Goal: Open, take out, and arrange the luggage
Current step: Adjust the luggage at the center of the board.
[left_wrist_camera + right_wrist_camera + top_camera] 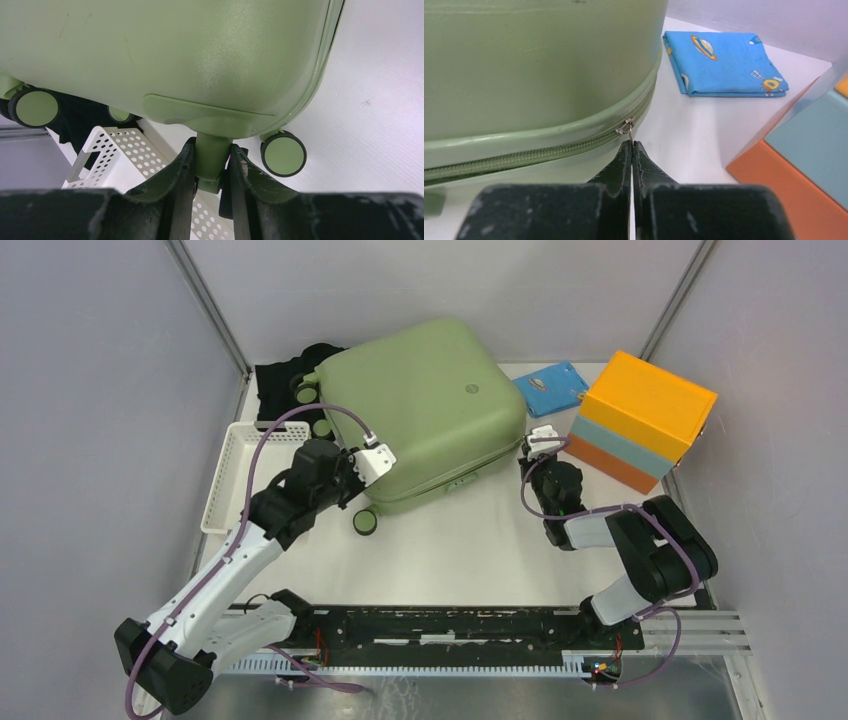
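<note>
The luggage (430,400) is a large sage-green hard-shell suitcase lying flat at the back of the table, partly unzipped. My left gripper (360,478) is at its near-left corner. In the left wrist view this gripper (212,155) is shut on a green wheel stem (212,150) under the shell (175,50), and a second wheel (283,154) hangs free to the right. My right gripper (530,447) is at the case's right edge. In the right wrist view this gripper (632,145) is shut on the metal zipper pull (626,127) of the zip line (524,157).
A white perforated basket (240,475) lies left of the case, with black fabric (285,380) behind it. A folded blue patterned cloth (551,388) lies at the back right. An orange and light-blue box (645,415) stands close beside my right arm.
</note>
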You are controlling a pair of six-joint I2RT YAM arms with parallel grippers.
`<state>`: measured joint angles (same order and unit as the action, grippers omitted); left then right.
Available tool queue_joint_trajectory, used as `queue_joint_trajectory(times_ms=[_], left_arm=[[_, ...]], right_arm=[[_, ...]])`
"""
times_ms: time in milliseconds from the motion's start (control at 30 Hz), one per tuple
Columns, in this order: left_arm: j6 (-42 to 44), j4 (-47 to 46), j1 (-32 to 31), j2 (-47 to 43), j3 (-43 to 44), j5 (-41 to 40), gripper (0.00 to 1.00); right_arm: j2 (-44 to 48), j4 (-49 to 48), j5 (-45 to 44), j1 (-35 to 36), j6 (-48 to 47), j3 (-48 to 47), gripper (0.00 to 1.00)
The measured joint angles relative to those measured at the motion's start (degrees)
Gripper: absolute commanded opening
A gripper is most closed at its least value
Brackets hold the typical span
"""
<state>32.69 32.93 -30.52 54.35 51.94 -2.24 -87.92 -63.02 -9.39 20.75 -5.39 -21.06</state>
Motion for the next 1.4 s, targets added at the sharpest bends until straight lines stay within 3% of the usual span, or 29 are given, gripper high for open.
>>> queue_joint_trajectory(times_ms=[167, 400, 500, 633, 667, 767, 800, 900, 1067, 1400], left_arm=[[0.0, -0.6, 0.0, -0.3, -0.3, 0.9, 0.08], [-0.2, -0.8, 0.1, -1.1, -0.7, 2.0, 0.15], [-1.9, 0.3, 0.7, -0.9, 0.3, 4.5, 0.26], [-8.3, 2.8, 1.2, -0.7, 3.3, 8.6, 0.49], [-10.5, 3.1, 1.1, -1.1, 4.1, 9.9, 0.57], [-17.3, 2.3, 0.8, -3.7, 5.0, 11.9, 0.94], [-18.9, 2.0, 0.8, -4.7, 5.0, 11.7, 0.99], [-27.4, -0.7, 0.8, -8.7, 4.9, 9.5, 1.0], [-35.1, -7.5, 0.8, -10.8, 3.9, 6.6, 1.0], [-48.5, -17.1, 8.7, 2.4, 4.8, 6.4, 1.0]], right_arm=[[-3.4, 2.8, -2.4, -0.2, -0.8, -5.2, 0.04], [-2.7, 3.6, -4.1, -1.6, -0.9, -5.2, 0.55], [3.3, 4.9, -2.7, -2.3, 0.0, -1.7, 0.69], [12.3, 9.0, 3.9, -2.4, 1.1, -0.2, 0.81], [14.5, 10.4, 6.3, -2.4, 1.5, -0.3, 0.83], [19.0, 15.1, 12.4, -2.4, 2.7, -2.0, 0.89], [19.8, 16.5, 13.8, -2.4, 3.5, -3.0, 0.92], [20.2, 20.2, 17.9, -2.3, 6.3, -7.4, 0.98], [15.2, 24.7, 21.9, -2.3, 12.0, -18.8, 0.98], [1.4, 40.0, 18.2, -2.9, 20.2, -42.8, 0.98]])
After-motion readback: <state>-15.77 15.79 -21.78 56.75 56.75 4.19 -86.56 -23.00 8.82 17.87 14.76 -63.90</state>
